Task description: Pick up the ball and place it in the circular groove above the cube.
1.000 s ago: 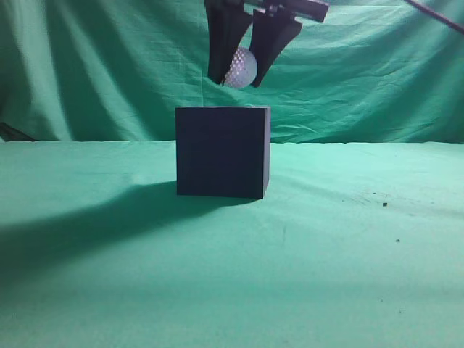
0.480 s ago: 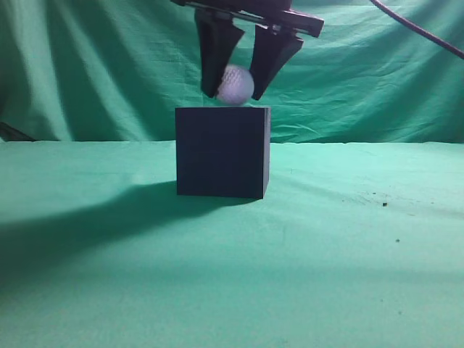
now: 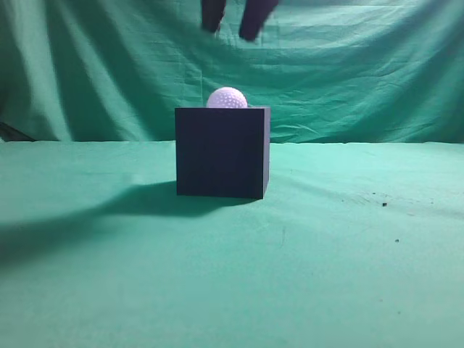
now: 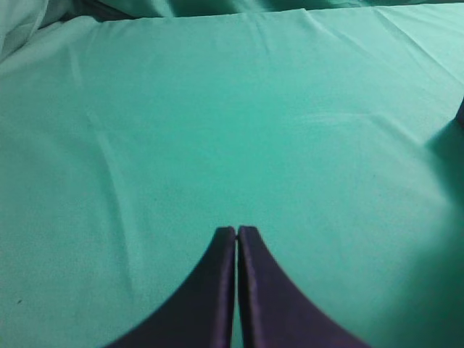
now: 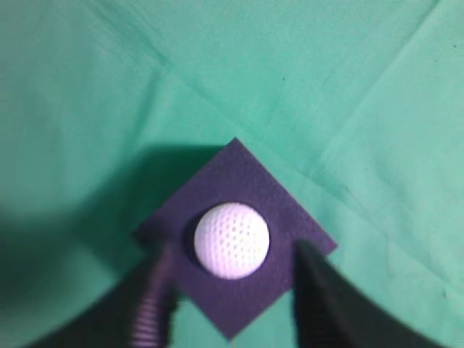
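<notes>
The white dimpled ball (image 3: 227,98) sits in the round groove on top of the dark cube (image 3: 222,152), with its lower part sunk below the top edge. In the right wrist view the ball (image 5: 232,240) rests in the middle of the cube's top face (image 5: 250,188). My right gripper (image 3: 233,25) is open and empty, well above the ball at the top edge of the exterior view; its blurred fingers (image 5: 233,279) stand on either side of the ball. My left gripper (image 4: 237,230) is shut and empty over bare green cloth.
Green cloth (image 3: 326,246) covers the table and hangs as a backdrop (image 3: 362,65). A few dark specks (image 3: 384,204) lie on the cloth at the right. A dark shadow falls across the cloth left of the cube.
My right gripper lowered the ball onto the cube, opened and let it go, then rose nearly out of the exterior view. The ball now rests in the groove.
</notes>
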`<state>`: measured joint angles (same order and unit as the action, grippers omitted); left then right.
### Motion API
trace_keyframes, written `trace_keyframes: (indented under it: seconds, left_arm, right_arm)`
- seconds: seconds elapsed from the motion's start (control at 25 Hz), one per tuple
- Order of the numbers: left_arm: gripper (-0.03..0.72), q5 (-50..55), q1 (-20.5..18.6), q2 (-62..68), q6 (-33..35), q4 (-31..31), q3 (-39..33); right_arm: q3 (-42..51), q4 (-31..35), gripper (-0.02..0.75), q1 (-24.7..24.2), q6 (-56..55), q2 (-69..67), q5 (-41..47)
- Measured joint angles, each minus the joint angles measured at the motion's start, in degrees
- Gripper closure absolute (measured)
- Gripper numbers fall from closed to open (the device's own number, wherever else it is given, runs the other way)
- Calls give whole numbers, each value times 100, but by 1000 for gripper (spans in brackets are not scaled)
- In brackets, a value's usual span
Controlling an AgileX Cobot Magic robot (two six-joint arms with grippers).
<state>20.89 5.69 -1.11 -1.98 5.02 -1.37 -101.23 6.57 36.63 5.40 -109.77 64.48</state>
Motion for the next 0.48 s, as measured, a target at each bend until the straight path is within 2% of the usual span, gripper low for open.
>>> trace_keyframes:
  seconds: [0.12,0.24,0.48]
  left_arm:
    - [688,0,0,0,0,0,0]
    - [688,0,0,0,0,0,0]
    - [688,0,0,0,0,0,0]
  right_arm:
    - [-433,0,614,0,-83,28,525]
    - [-508,-12,738,0,-209,305,649]
    - [-294,-257,738,0,-563,1467,701]
